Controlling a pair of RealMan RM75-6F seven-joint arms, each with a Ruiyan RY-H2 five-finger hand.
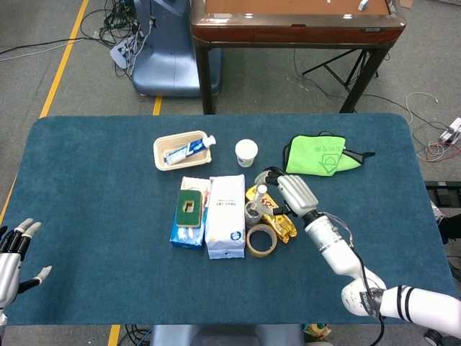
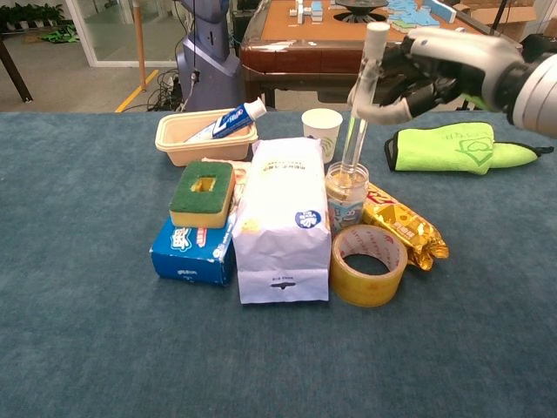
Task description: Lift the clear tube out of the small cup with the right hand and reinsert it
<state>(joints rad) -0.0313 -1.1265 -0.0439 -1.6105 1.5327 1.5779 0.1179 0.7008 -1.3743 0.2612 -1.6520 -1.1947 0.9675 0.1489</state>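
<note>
My right hand (image 2: 435,70) grips the upper part of the clear tube (image 2: 354,138), just below its white cap. The tube stands almost upright, leaning slightly right at the top. Its lower end sits at the mouth of the small clear cup (image 2: 346,198); I cannot tell whether the tip is still inside the rim. In the head view the right hand (image 1: 295,193) is to the right of the cup (image 1: 252,211), with the tube (image 1: 261,193) above it. My left hand (image 1: 14,252) hovers at the table's near left edge with spread fingers, holding nothing.
A white bag (image 2: 283,218) stands close on the cup's left. A tape roll (image 2: 370,266) and a yellow snack packet (image 2: 405,226) lie in front and to the right. Behind are a white paper cup (image 2: 322,126), a toothpaste tray (image 2: 204,138) and a green cloth (image 2: 452,146).
</note>
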